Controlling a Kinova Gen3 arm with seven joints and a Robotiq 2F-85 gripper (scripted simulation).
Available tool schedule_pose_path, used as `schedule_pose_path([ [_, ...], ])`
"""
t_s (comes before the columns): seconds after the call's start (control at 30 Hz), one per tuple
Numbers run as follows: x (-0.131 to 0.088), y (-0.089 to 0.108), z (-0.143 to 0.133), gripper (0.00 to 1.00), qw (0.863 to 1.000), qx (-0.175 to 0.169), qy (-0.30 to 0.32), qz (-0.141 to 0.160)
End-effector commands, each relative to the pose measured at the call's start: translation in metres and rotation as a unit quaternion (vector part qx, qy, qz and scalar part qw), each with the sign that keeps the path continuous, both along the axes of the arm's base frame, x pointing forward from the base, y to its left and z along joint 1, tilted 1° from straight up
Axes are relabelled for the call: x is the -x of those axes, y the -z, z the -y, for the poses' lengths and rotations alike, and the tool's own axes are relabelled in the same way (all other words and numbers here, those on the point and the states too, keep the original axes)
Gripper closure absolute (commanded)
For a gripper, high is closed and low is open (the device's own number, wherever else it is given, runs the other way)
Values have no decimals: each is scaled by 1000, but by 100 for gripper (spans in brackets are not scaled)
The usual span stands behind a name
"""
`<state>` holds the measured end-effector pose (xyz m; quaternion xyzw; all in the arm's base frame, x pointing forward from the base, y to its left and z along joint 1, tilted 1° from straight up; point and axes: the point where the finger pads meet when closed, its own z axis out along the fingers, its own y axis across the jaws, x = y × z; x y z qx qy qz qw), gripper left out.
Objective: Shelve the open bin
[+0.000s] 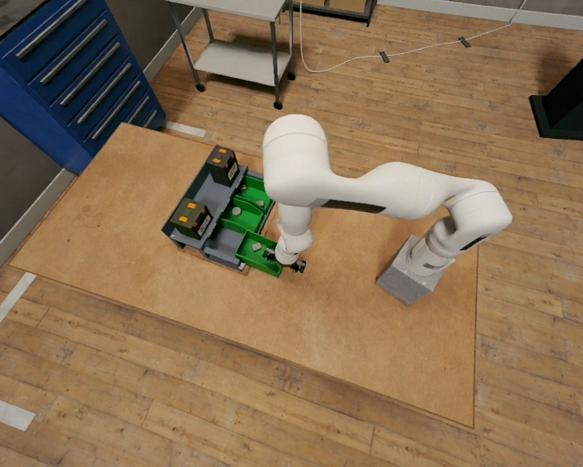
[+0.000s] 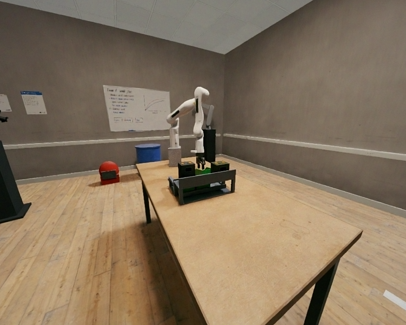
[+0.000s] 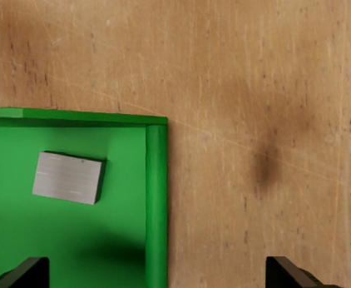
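Gripper (image 1: 284, 260) (image 2: 200, 167) (image 3: 158, 272) is wide open, holding nothing. Fingers point down, straddling the line of the end wall on the robot-base side of the loose green bin (image 1: 251, 258) (image 3: 88, 239): one over the bin floor, one outside over the table (image 1: 331, 326) (image 2: 266, 244) (image 3: 254, 62). I see a wide strip of tabletop between that wall and the outer finger in wrist view. Can't tell fingertip height against the rim.

Bin sits in front of the gap (image 1: 224, 243), out of the row. Its shelf-side end is right at the shelf (image 1: 220, 190) (image 2: 206, 177) front; can't tell if it touches. Gray block (image 1: 256, 246) (image 3: 67, 177) lies flat inside, near a side wall, apart from the end wall.

Gap is at the row's end, beside the middle bin (image 1: 249, 219), which has a round part (image 1: 236, 210) in it. Far bin (image 1: 254, 186) is next along, partly behind the arm (image 1: 294, 165) (image 2: 197, 118) from above. Two dark cases (image 1: 222, 165) (image 1: 190, 217) (image 2: 186, 168) (image 2: 219, 166) stand on the upper board, one above the gap end.
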<state>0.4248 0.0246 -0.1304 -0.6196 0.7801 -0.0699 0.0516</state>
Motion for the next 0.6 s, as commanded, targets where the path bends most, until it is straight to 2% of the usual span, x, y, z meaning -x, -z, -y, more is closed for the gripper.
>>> schedule_pose_path([
  [0.0,-1,-1,0,0,1000,0,0,1],
  [0.57,-1,-3,0,0,1000,0,0,1],
])
